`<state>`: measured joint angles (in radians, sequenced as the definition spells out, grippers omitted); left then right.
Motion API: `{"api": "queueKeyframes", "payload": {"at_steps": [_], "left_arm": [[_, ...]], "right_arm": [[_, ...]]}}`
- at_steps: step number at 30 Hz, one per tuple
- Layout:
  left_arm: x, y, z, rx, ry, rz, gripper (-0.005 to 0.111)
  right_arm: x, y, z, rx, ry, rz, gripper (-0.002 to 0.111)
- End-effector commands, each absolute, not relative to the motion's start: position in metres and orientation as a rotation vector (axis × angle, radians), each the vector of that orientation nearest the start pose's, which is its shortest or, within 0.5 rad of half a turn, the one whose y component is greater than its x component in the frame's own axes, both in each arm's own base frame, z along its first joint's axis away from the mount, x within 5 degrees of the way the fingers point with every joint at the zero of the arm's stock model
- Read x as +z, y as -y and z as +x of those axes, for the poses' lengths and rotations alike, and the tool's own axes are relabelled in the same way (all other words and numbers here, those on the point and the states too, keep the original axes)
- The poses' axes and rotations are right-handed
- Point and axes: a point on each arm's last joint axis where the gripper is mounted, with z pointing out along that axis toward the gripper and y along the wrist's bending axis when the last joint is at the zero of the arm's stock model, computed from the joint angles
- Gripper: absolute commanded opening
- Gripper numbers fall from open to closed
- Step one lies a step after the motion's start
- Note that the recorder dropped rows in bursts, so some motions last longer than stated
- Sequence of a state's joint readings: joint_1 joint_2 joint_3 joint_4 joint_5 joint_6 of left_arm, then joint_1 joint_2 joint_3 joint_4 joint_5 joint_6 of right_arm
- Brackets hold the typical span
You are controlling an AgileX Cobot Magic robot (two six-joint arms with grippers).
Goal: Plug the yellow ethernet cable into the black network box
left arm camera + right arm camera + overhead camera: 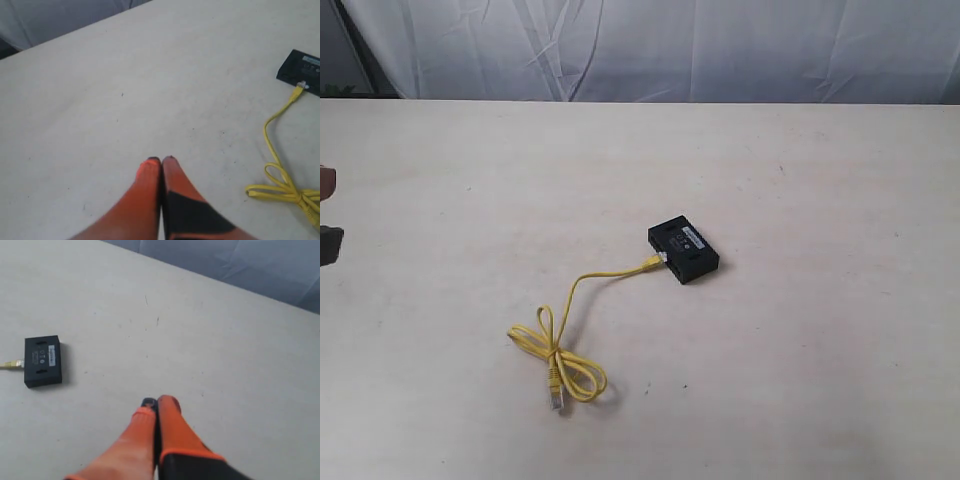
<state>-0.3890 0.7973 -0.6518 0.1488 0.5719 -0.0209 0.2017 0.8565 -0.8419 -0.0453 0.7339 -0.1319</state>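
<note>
The black network box (683, 248) lies flat near the middle of the table, white label strip on top. The yellow ethernet cable (575, 320) runs from its loose knot at the front left up to the box, and one clear plug (655, 261) sits against the box's side. The other plug (556, 398) lies free near the knot. The left wrist view shows the box (302, 70) and cable (280, 170) far from my left gripper (161, 161), which is shut and empty. My right gripper (159, 401) is also shut and empty, well away from the box (43, 360).
A pale table (800, 380) carries everything, with a grey-white cloth backdrop (650, 45) behind its far edge. A bit of the left arm (328, 230) shows at the exterior view's left border. The right arm is outside that view.
</note>
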Motion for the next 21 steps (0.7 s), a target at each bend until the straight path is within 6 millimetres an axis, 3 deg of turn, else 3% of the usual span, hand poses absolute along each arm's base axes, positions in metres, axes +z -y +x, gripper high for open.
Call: {"api": "queueKeyframes", "payload": {"at_steps": [1,14,21], "left_arm": [[0.309,0.047,0.131,-0.118,-2.043,0.455,0.0],[0.304,0.036,0.097,-0.172,-1.775,0.41,0.0],[0.306,0.031,0.084,-0.19,-1.704,0.388,0.0]], "right_arm": [[0.345,-0.026,0.144,-0.006,-2.073,-0.342,-0.001],[0.323,-0.021,0.11,0.031,-1.798,-0.294,-0.001],[0.313,-0.019,0.099,0.036,-1.735,-0.284,-0.001]]}}
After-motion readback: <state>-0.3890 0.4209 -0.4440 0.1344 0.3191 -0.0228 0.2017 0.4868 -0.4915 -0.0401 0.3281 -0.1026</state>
